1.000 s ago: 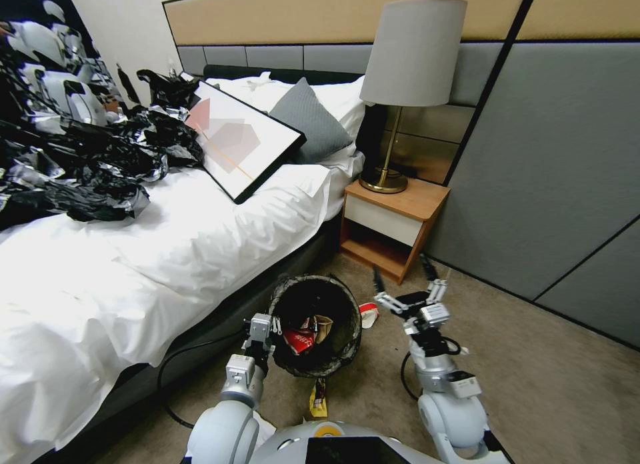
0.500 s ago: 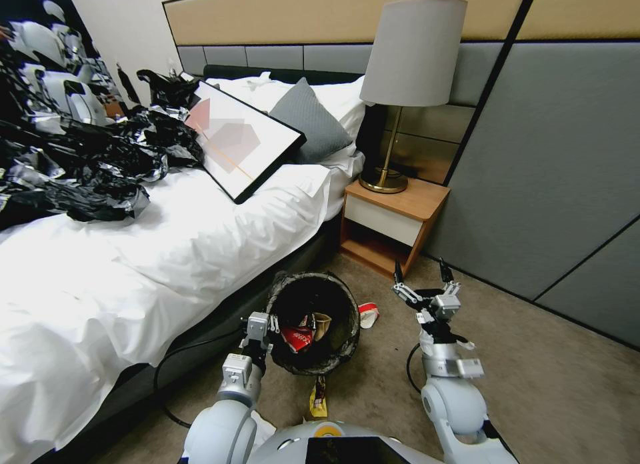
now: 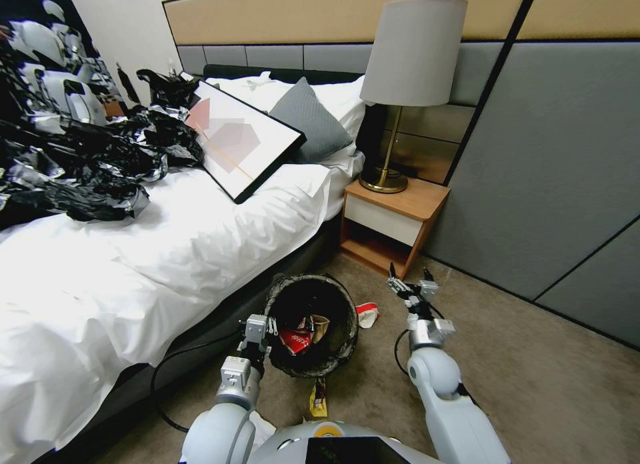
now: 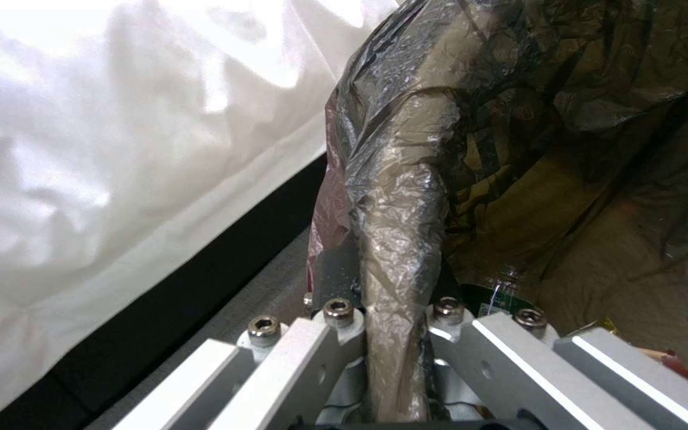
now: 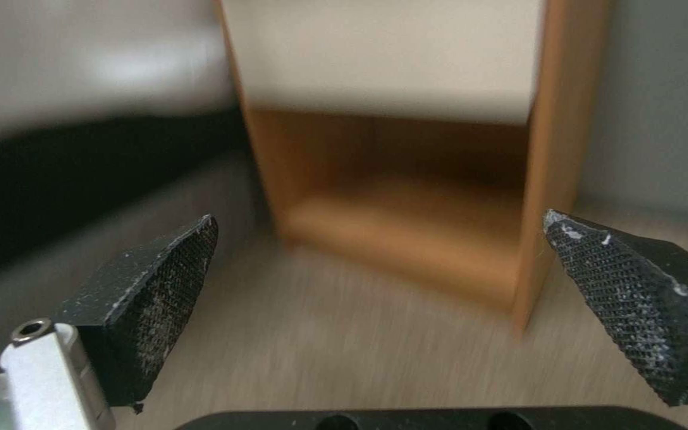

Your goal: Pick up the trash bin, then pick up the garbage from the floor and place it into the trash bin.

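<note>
The trash bin [image 3: 312, 324] hangs tilted beside the bed [image 3: 167, 264], its bag-covered rim clenched by the left gripper [image 3: 261, 336]; red wrappers and a brown scrap lie inside. A red-and-white wrapper [image 3: 367, 314] lies on the carpet just beside it. The right gripper [image 3: 408, 279] hovers released, fingers spread, near the nightstand [image 3: 390, 227].

The trash bin [image 3: 312, 324] is held off the floor just beside the bed [image 3: 167, 251], with wrappers [image 3: 298, 339] in it. The left gripper [image 3: 261, 331] is at its near-left rim. A wrapper [image 3: 367, 314] lies between the bin and the right gripper [image 3: 408, 284]; the nightstand [image 3: 390, 227] stands behind.
</note>
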